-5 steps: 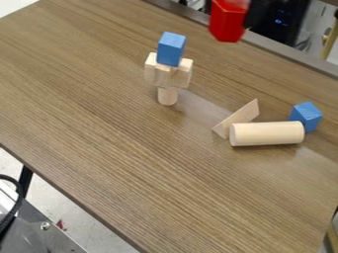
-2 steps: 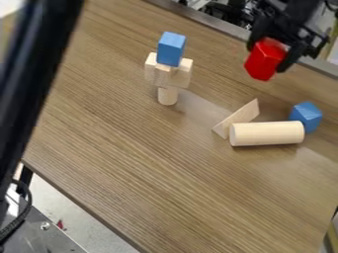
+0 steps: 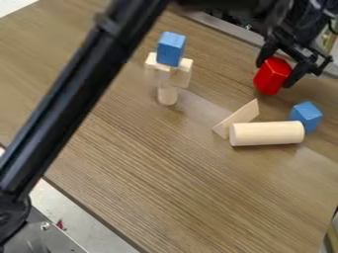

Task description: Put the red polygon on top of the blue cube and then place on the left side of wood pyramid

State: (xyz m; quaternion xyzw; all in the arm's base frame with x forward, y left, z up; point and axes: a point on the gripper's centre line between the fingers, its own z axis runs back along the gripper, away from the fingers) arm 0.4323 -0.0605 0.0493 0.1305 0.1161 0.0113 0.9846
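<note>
Gripper is parted to the width of the red block, clamped, slightly tilted, toward the table's far edge. Level the block, centre it over the low blue cube, lower vertically and release on full contact. Clear the cylinder. My arm slants from near edge to far, wrist down.

Light: bright, diffuse, seemingly overhead; blue cube paler on top | Shadows: soft, shallow, under wooden cylinder | Glare: milky patches on bench, mid-right and lower right; thin sheen along black arm | Floor: pale, brightly lit | Blur: arm smeared near top edge
</note>
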